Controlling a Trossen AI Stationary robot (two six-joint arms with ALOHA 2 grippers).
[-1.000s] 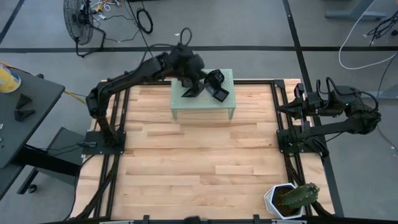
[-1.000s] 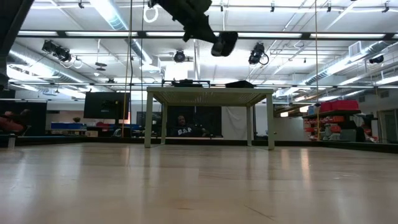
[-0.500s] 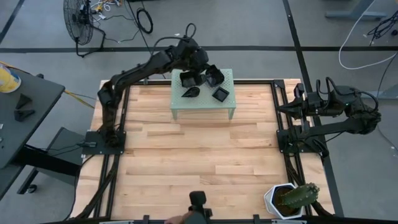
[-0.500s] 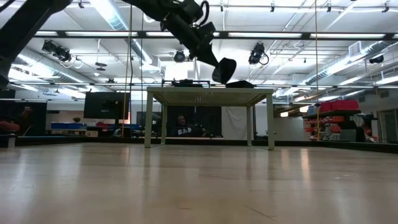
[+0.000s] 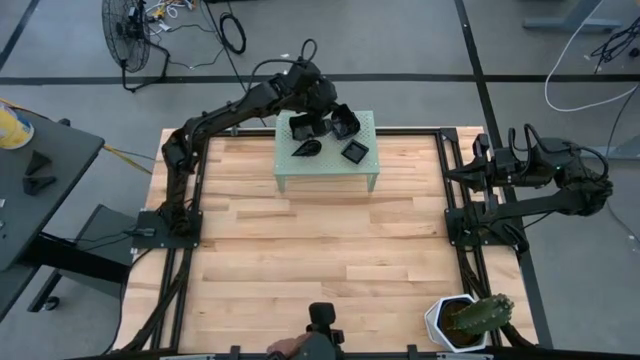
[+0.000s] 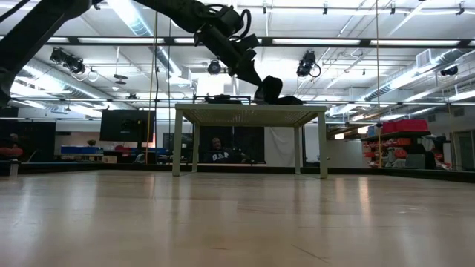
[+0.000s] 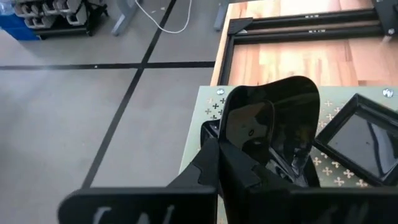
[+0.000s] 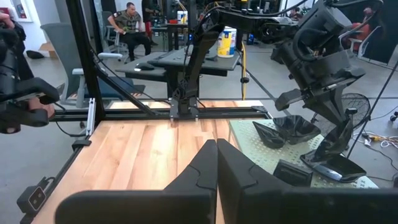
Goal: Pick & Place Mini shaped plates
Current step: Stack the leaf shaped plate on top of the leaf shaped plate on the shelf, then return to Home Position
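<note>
Butcher-block table [image 5: 300, 250] carries a pale green stand [image 5: 325, 170] at its far edge, with three black plates [image 5: 308, 148] lying on top. Left gripper [image 5: 335, 118] hangs low over the stand's far side, fingers pinching a fourth plate [image 7: 273, 127] by its rim — it looks to be almost set down. For a clean release I'd level the plate, seat it on bare mesh beside the square dish [image 7: 360, 140], not overlapping, then let go. Right gripper [image 8: 216, 158] waits pressed together at the table's right side.
</note>
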